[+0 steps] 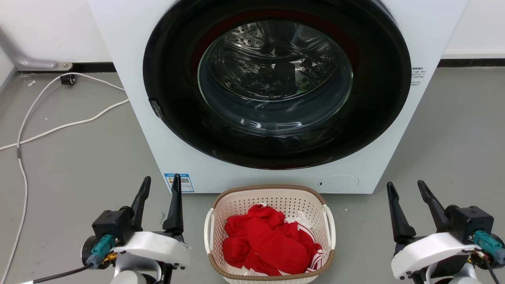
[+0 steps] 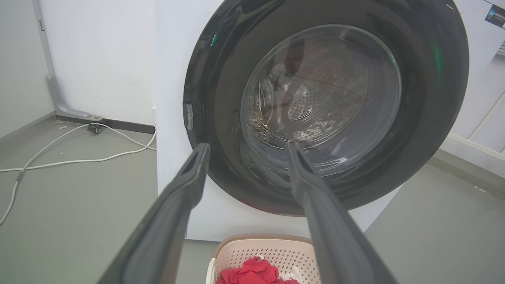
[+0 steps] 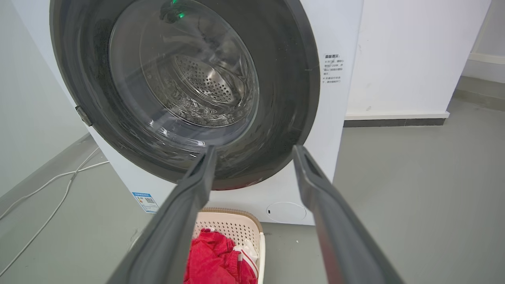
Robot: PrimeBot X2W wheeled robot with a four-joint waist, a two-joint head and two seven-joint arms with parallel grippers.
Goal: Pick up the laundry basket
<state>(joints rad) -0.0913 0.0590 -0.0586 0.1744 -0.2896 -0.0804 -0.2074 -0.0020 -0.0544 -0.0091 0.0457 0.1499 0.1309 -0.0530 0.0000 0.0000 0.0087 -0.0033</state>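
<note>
One basket [image 1: 240, 203] sits on the floor [image 1: 79, 165] between the two grippers, its far rim just before the lower front edge of the one washer [image 1: 177, 157]. Bare floor lies open on both its sides. The left gripper [image 1: 161, 177] hangs spread and empty, apart from the basket's left handle [image 1: 208, 228]. The right gripper [image 1: 405, 184] is also spread and empty, farther from the right handle [image 1: 330, 225]. One heap of red cloth [image 1: 272, 240] lies inside. A white cable [image 1: 59, 127] trails along the far left floor, away from both arms.
</note>
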